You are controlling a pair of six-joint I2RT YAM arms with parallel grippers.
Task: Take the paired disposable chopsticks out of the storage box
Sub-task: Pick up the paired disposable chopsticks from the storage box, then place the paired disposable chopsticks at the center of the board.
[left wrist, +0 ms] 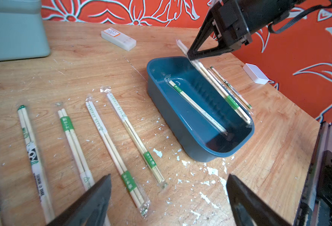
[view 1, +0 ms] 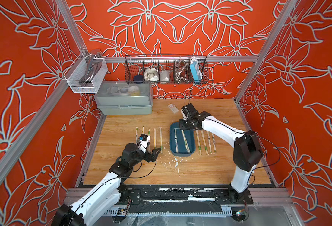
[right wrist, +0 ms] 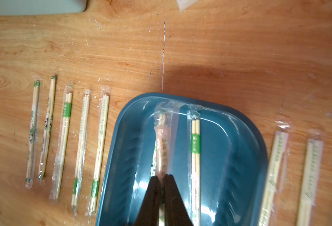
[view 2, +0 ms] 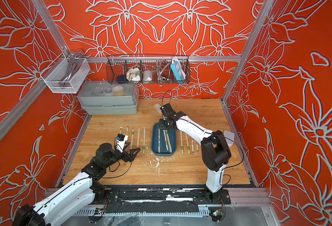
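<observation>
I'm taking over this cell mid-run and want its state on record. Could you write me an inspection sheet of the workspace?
Surface: wooden tabletop, scratched, flecked with white.
Job's things: storage box holds three chopstick pairs; row of five pairs beside it on the left arm's side, row of four pairs on the right arm's.
Clutter: grey lidded case, labelled white box, white block.
Grippers: left gripper open, empty, over the five-pair row; right gripper shut on one boxed pair, far end lifted.
Cables: black cable on each arm, clear of the pairs.
Surroundings: red floral walls, black wire basket, white mesh basket.
</observation>
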